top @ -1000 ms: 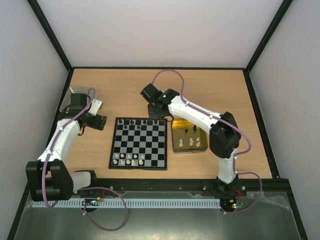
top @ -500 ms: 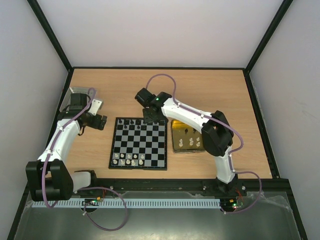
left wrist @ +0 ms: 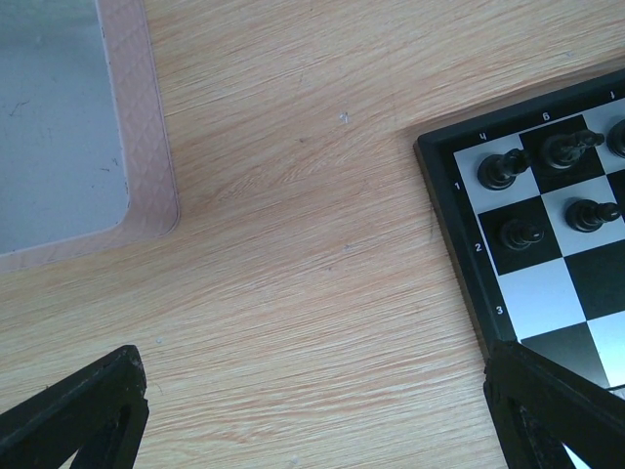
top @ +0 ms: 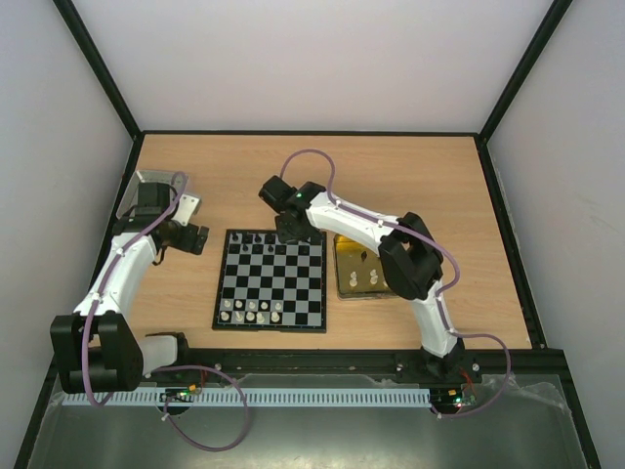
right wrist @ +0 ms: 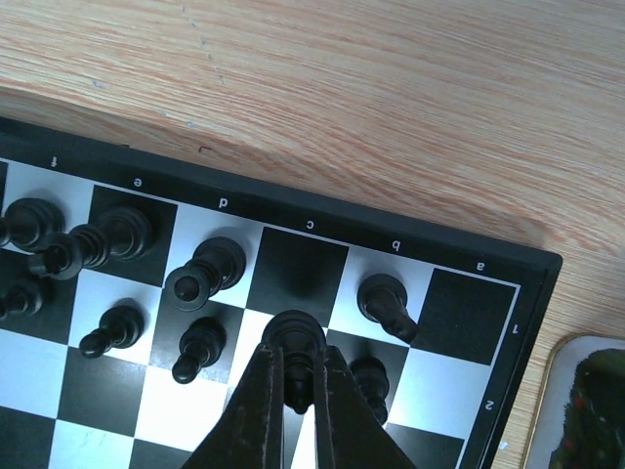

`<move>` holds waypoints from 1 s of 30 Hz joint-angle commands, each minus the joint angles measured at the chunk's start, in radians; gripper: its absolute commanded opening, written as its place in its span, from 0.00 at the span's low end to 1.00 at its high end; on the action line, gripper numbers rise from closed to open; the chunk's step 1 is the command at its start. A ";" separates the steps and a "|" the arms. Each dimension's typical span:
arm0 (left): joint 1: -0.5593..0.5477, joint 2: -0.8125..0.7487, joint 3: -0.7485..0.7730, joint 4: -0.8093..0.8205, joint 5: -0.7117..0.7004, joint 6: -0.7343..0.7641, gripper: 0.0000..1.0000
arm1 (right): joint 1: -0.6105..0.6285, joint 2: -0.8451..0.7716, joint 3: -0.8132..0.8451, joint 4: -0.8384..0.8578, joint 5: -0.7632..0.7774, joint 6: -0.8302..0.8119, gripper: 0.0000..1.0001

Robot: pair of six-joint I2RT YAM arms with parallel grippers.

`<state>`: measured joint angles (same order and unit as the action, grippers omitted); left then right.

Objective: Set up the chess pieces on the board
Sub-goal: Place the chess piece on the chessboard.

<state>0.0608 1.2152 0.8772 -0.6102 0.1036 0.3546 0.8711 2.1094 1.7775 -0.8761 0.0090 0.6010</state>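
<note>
The right jaws are closed tight on one black chess piece (right wrist: 296,342), pinching it just below its round head. They hang over the 12 o'clock edge of the board (right wrist: 312,224), above the column marked c. The piece's base shows against the pale square of the second row. Whether its base touches the board cannot be told. Other black pieces (right wrist: 383,298) stand around it: one at 3 o'clock on column b, one at 9 o'clock on column d, more further toward 9 o'clock, and smaller ones in the second row.

The left jaws are wide open and hold nothing. Their two dark fingertips (left wrist: 78,415) frame bare wood of the bench (left wrist: 293,244). At 3 o'clock from them lies a corner of the board with several black pieces on it. At 10 o'clock lies a grey lid (left wrist: 146,147) with a pale rim.

From above, the board sits in the middle of the bench. Black pieces line its 12 o'clock edge and white pieces (top: 251,311) its 6 o'clock edge. A gold tray (top: 363,292) lies just beside the board at 3 o'clock, with a few black and white pieces in it. The right arm (top: 361,220) stretches across the tray to the board's far edge. The left arm (top: 122,269) lies at 9 o'clock of the board, apart from it.
</note>
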 commanded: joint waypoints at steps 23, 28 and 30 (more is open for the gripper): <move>-0.004 0.003 -0.025 0.009 -0.009 -0.006 0.94 | -0.003 0.072 0.064 0.007 0.027 -0.027 0.02; -0.004 0.002 -0.025 0.009 -0.010 -0.006 0.94 | -0.008 0.074 0.062 0.014 0.026 -0.024 0.02; -0.004 0.002 -0.025 0.009 -0.011 -0.005 0.94 | -0.008 0.074 0.061 0.014 0.026 -0.024 0.02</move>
<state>0.0608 1.2179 0.8627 -0.5957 0.1013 0.3546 0.8677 2.1750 1.8091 -0.8654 0.0158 0.5842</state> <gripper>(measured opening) 0.940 0.024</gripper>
